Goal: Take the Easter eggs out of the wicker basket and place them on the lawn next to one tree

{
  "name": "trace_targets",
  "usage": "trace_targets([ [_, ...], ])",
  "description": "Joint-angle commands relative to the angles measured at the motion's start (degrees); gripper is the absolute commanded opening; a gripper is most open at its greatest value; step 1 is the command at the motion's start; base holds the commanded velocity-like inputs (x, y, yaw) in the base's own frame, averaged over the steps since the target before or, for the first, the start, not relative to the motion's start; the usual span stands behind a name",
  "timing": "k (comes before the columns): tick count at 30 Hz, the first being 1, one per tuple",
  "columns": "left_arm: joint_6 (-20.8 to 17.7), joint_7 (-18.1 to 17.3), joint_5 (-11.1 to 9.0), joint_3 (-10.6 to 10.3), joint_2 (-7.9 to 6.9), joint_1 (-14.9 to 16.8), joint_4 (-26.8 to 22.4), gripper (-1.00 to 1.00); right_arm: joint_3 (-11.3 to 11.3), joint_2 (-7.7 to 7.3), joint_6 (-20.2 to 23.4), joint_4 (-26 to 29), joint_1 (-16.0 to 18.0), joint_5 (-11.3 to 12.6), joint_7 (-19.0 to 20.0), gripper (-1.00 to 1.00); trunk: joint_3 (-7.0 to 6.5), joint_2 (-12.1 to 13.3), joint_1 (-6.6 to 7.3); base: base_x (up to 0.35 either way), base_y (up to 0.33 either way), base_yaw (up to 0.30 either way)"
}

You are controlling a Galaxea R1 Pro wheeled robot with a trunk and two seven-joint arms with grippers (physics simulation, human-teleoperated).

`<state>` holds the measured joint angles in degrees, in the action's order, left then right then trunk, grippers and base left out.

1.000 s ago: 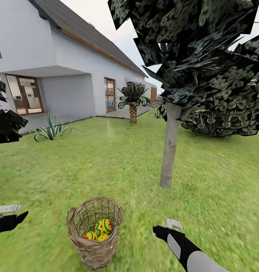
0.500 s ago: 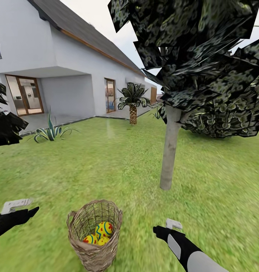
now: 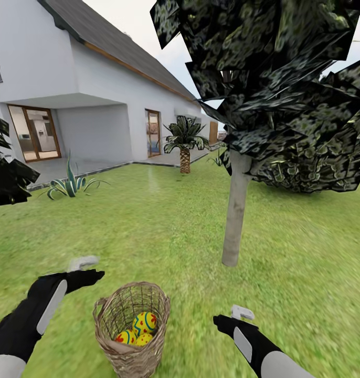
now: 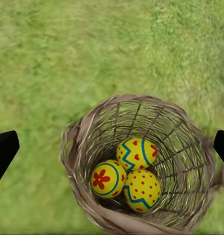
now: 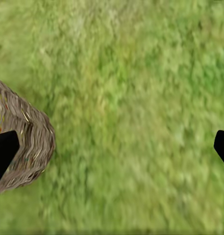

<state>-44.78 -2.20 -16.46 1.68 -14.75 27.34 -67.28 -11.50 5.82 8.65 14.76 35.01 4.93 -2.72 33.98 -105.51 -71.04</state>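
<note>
Got my left gripper (image 3: 91,273) spread wide above the basket (image 4: 141,166), lined up so I can grab an egg (image 4: 136,154); right gripper (image 3: 222,320) open too.

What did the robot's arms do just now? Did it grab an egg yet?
The left gripper swung in from the side toward the wicker basket. It grabbed nothing: all three Easter eggs stayed inside. The right gripper, basket and tree stayed put.

We face a white house (image 3: 96,79) with grey roof, glass doors (image 3: 34,131) under its porch, spiky striped plant (image 3: 70,184) before it, short palm (image 3: 185,142) beside it, pale sky above.
</note>
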Motion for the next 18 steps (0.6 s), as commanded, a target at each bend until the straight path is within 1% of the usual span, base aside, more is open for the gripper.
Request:
trace_targets([
  [1, -0.08, -0.01, 0.15, -0.89, 1.44, 3.64, 5.53, 1.00, 0.08, 0.01, 0.31, 0.15, -0.02, 0.52, -0.26, 1.00, -0.12, 0.38, 0.23, 0.000, 0.000, 0.000],
  [4, 1.22, 0.17, 0.10, -3.31, 2.72, 8.80, 14.20, 1.00, 0.08, 0.01, 0.31, 0.17, -0.02, 0.52, -0.26, 1.00, -0.66, 1.58, 0.89, 0.000, 0.000, 0.000],
  [5, 3.64, 0.27, 0.07, -5.40, 3.34, 12.15, 20.48, 1.00, 0.09, 0.03, 0.31, 0.17, -0.04, 0.52, -0.28, 1.00, -0.84, 1.99, 1.11, 0.000, 0.000, 0.000],
  [7, 6.36, 0.33, 0.06, -7.05, 4.02, 15.50, 26.66, 1.00, 0.12, 0.05, 0.31, 0.17, -0.05, 0.52, -0.27, 1.00, -1.19, 2.79, 1.55, 0.000, 0.000, 0.000],
  [9, 8.55, 0.37, 0.03, -8.16, 4.90, 18.62, 32.63, 1.00, 0.12, 0.06, 0.31, 0.17, -0.06, 0.50, -0.27, 1.00, -1.55, 3.59, 1.99, 0.000, 0.000, 0.000],
  [10, 10.01, 0.40, -0.01, -8.91, 5.78, 21.34, 37.91, 1.00, 0.10, 0.04, 0.31, 0.19, -0.05, 0.48, -0.27, 1.00, -1.73, 3.99, 2.21, 0.000, 0.000, 0.000],
  [14, 11.63, 0.50, -0.05, -9.88, 7.12, 25.38, 45.26, 1.00, 0.13, 0.06, 0.31, 0.18, -0.07, 0.39, -0.29, 1.00, -2.45, 5.60, 3.09, 0.000, 0.000, 0.000],
  [18, 11.23, 0.49, 0.00, -10.32, 7.53, 27.63, 47.65, 1.00, 0.31, 0.08, 0.28, 0.18, -0.08, 0.27, -0.33, 1.00, -3.17, 7.20, 3.97, 0.000, 0.000, 0.000],
])
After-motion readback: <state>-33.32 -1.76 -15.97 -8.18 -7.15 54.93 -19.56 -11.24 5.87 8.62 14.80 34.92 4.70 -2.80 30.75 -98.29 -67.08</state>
